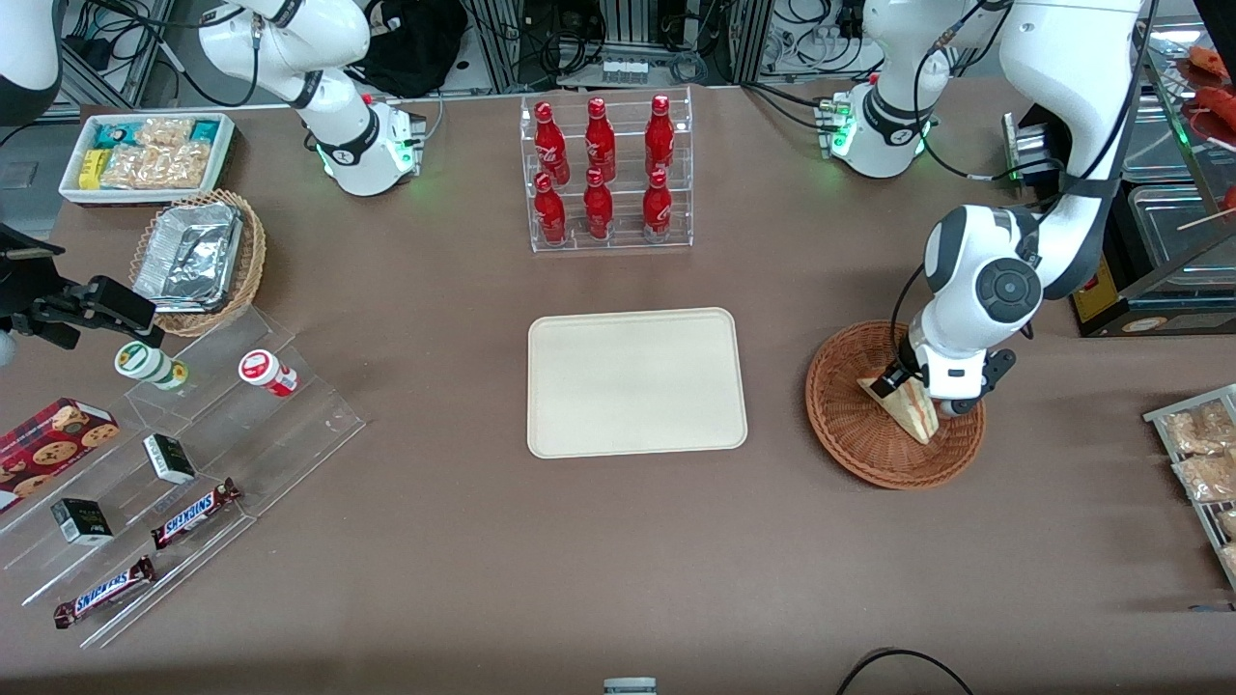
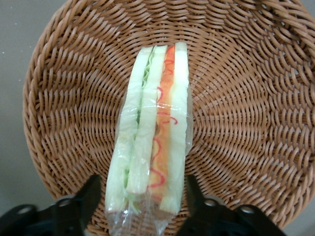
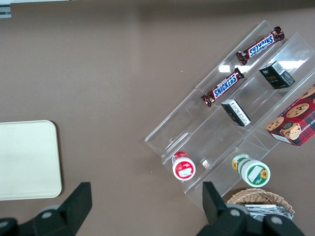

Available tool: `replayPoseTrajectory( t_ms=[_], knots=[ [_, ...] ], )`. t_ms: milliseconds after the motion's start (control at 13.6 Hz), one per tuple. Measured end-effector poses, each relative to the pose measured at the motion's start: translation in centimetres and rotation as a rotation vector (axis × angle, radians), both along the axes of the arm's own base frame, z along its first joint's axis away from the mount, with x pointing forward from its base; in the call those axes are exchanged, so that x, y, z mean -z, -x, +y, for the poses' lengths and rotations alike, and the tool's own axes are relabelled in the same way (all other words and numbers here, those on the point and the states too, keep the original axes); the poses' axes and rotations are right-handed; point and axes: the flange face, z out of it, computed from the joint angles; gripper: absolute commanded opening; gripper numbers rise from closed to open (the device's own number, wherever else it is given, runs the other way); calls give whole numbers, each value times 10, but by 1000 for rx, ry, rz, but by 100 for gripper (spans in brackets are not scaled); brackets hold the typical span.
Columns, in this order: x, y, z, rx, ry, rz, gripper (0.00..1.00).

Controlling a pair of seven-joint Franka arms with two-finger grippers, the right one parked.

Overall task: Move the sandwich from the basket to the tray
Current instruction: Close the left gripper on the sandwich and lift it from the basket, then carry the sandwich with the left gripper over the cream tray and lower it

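The wrapped sandwich (image 2: 150,128) lies in the reddish-brown wicker basket (image 2: 236,123), its edge with green and red-orange filling facing up. My left gripper (image 2: 141,196) is down in the basket and open. One black finger (image 2: 91,194) stands on each flank of the sandwich's wide end, with a small gap on both sides. In the front view the gripper (image 1: 919,394) hangs over the sandwich (image 1: 906,409) inside the basket (image 1: 850,449). The cream-beige tray (image 1: 637,381) lies bare at the table's middle, beside the basket toward the parked arm's end.
A clear rack of red bottles (image 1: 606,174) stands farther from the front camera than the tray. Acrylic steps with candy bars (image 1: 193,512), a tan basket of foil containers (image 1: 198,261) and a white snack bin (image 1: 145,154) sit toward the parked arm's end. Snack packets (image 1: 1202,463) lie at the working arm's end.
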Motion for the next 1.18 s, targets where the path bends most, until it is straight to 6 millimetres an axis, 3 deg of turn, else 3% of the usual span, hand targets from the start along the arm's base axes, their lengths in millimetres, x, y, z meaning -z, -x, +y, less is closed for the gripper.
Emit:
replayPoseTrajectory(
  t_ms=[221,369,516,738,811,959,1180],
  knots=[
    [-2,-5,-1,0,2,-10,12],
    [-15,-15,-2,-2,2,-17,11],
    [-43,-31,-3,-5,-8,9,10],
    [-111,-55,-18,15,-17,20,10],
    [-132,-59,-35,41,-16,11,9],
    [-159,-57,-88,125,-9,-14,9],
    [-151,-34,-174,267,-5,-6,9]
  ],
)
